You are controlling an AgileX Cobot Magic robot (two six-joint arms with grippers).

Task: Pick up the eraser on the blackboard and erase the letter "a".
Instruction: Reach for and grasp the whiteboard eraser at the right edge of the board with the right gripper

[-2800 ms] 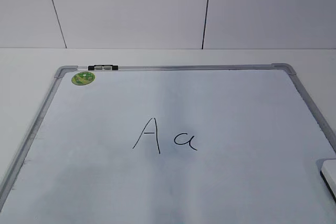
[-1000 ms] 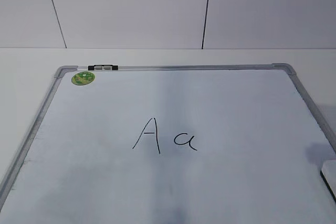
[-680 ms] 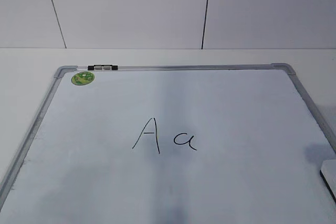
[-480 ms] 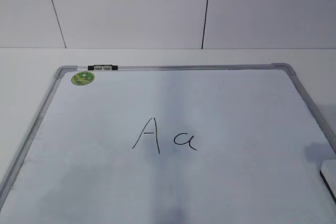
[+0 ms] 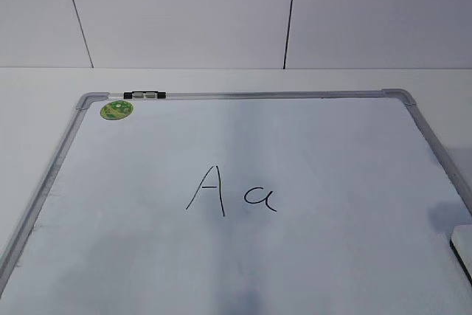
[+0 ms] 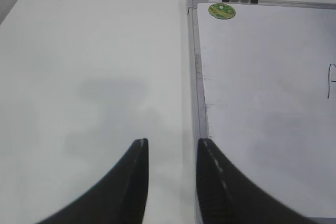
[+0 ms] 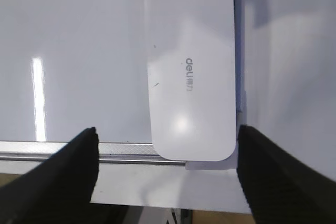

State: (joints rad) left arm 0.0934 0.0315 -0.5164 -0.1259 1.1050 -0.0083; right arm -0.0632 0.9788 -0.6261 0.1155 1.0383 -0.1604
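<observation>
1. The eraser lies flat on the blackboard, white top up, at the board's right edge near the lower right corner; in the exterior view only a corner of it shows at the picture's right border. One short end overhangs the silver frame rail.
2. The right gripper hovers above it with its fingers spread wide apart, one on each side of the eraser's width, touching nothing. The step in hand looks like lining up the grasp.
3. To do it well, I would centre the fingers over the middle of the long sides, not the overhanging end, then come straight down so both pads meet the plastic together and the block does not skid on the smooth board.
4. The felt underside should stay level when lifted, ready to wipe.
5. The letter "a" sits mid-board, just right of the capital "A"; the wipe must stay clear of that one.
6. The left gripper rests over the worktop at the board's left rail, fingers partly apart and holding nothing.
</observation>
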